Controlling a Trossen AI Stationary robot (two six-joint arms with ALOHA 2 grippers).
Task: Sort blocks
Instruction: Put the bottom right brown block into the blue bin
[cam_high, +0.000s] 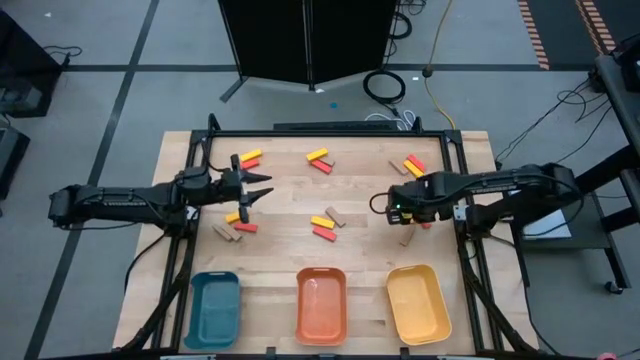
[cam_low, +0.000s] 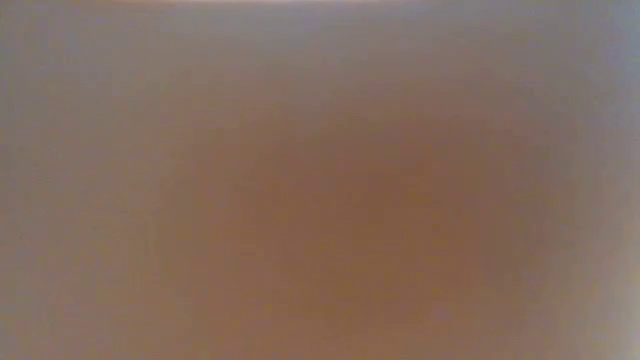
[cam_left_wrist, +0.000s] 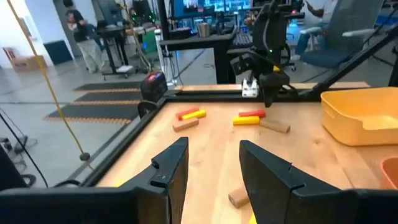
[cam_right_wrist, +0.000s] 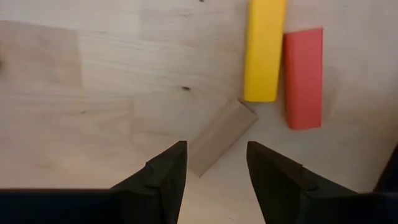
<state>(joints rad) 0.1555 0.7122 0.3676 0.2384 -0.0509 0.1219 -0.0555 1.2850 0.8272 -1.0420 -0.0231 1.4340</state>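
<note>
Wooden table (cam_high: 360, 270) is taken as the landmark; along its near edge a blue tray (cam_high: 214, 309), an orange tray (cam_high: 321, 304) and a yellow tray (cam_high: 418, 303) are lined up, all three seen without blocks in them. The blocks are scattered over the table's far half in small clusters of red, yellow and tan; none looks sorted yet, so the task is judged to be at its start. The left gripper (cam_high: 258, 190) is held over the table's left side, fingers spread apart with nothing between them, next to a cluster with a yellow block (cam_high: 233, 217). The right gripper (cam_right_wrist: 214, 171) is poised low over the table's right side, fingers parted and empty, directly above a tan block (cam_right_wrist: 221, 135) lying at an angle; a yellow block (cam_right_wrist: 264, 50) and a red block (cam_right_wrist: 303, 78) lie side by side just beyond it, the yellow one nearly touching the tan block's end. The step in hand is judged to be a pick of the tan block by the right gripper. The wrist should be turned so the fingers close across the block's narrow width, not its diagonal, and the descent kept clear of the yellow neighbour. The low view is fully obscured and nothing is read from it.
</note>
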